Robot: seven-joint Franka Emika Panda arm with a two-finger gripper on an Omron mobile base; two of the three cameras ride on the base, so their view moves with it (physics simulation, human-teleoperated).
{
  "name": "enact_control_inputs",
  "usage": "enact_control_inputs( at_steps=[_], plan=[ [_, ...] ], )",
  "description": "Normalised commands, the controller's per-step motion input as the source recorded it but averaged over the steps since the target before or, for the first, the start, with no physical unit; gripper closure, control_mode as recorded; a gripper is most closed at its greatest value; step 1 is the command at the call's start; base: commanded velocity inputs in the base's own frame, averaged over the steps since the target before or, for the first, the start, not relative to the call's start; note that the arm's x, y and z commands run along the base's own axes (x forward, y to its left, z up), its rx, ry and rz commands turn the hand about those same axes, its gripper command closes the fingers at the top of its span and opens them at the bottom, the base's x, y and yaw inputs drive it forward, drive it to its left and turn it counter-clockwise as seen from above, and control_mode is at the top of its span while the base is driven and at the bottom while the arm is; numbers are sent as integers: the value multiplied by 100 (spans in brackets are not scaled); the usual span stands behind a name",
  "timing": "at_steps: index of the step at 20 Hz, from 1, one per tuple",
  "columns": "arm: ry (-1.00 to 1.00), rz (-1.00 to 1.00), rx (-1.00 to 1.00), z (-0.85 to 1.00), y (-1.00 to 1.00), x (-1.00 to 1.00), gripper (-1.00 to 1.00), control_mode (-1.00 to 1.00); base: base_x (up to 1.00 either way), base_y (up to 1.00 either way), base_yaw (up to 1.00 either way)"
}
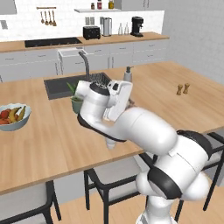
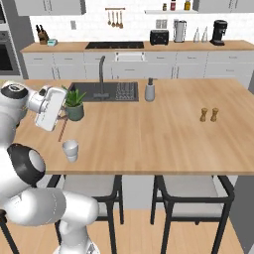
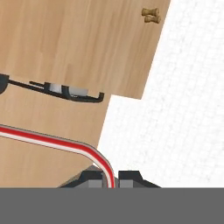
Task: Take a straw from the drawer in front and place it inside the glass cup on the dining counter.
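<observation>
**Straw gripped over the desk**

I saw the tool [image 3: 111, 178] clenched on the straw [image 3: 52, 141], red with a bend near the fingertips. In the right base view the straw [image 2: 62, 128] hung beside the potted plant [image 2: 74, 104], above and just left of the glass cup [image 2: 70, 149] standing near the desk's [image 2: 163, 134] front edge.

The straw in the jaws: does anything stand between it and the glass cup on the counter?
Nothing visible does. The straw hangs from the shut gripper above the counter, a little behind and to the left of the glass cup in the right base view. The potted plant stands farther back, off that path.
</observation>
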Motion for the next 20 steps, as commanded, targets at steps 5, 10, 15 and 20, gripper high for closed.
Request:
enact_control_inputs(
  at_steps=[5,10,15,20],
  plan=[
    [1,0,-12,-31,11,6,100,-100,0,0,0],
    [0,0,-4,-17,15,18,100,-100,0,0,0],
    [0,0,-3,-19,14,23,100,-100,0,0,0],
    [0,0,-4,-17,4,19,100,-100,0,0,0]
  ],
)
